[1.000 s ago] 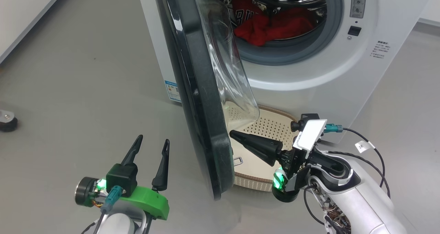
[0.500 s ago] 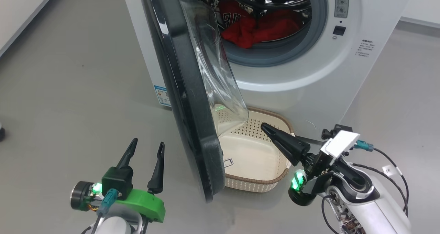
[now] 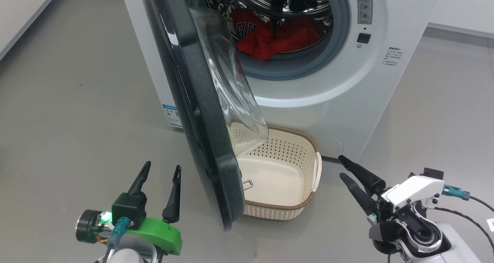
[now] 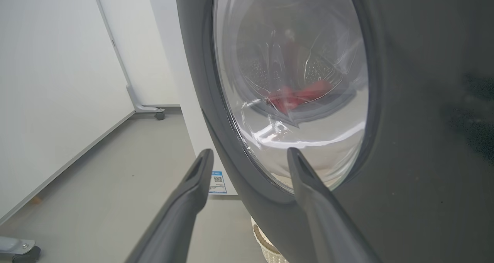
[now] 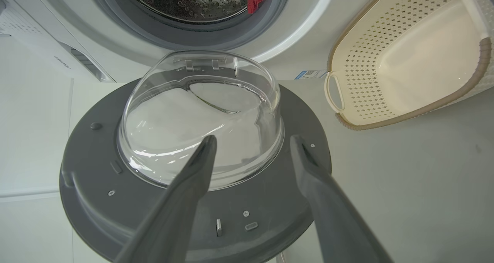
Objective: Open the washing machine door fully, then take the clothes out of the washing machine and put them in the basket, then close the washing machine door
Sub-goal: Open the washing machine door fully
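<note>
Head view: washing machine door [image 3: 193, 112] ajar, edge-on; red clothes [image 3: 278, 37] in washing machine [image 3: 347, 85] drum; basket [image 3: 285, 155] on floor in front, partly under door glass. left gripper [image 3: 162, 165] and right gripper [image 3: 341, 166] low, jaws spread.
L wrist view: door's outer face close ahead.
R wrist view: door's inner face w/ basket beside.

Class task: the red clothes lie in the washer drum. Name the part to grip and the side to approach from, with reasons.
Grip the bunched fold at the front of the clothes, where the heap rises nearest the opening. Approach from the front right: the washing machine door stands across the left, so the right gripper probably has the clearer path.
</note>
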